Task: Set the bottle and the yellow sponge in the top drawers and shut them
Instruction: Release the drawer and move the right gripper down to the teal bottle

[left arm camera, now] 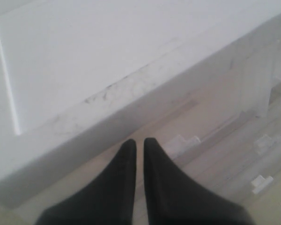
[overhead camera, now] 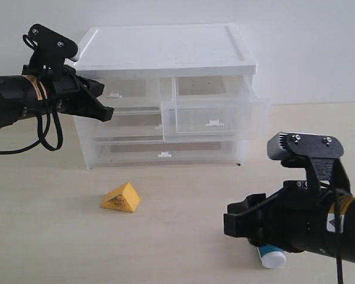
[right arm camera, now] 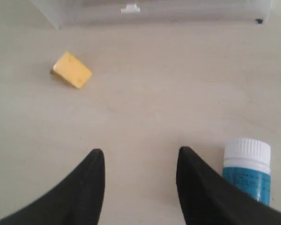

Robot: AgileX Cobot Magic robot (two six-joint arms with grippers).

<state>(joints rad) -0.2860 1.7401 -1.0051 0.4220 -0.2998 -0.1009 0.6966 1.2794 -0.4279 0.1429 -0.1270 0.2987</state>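
- Bottle (overhead camera: 271, 257) lies on its side on the table (overhead camera: 47, 236), partly hidden beneath the right gripper (overhead camera: 234, 220).
- We see that gripper's fingers partly open and holding nothing; the bottle is just beside one finger, outside the gap.
- We find the yellow sponge (overhead camera: 121, 197) resting on the table in front of the cabinet (overhead camera: 165, 47), well apart from the bottle.
- We see the right top drawer (overhead camera: 216, 118) pulled out and the left top drawer (overhead camera: 121, 94) pushed in.
- We see the left gripper (overhead camera: 106, 112) pressed together and empty, up by the left top drawer; we cannot tell whether it touches.
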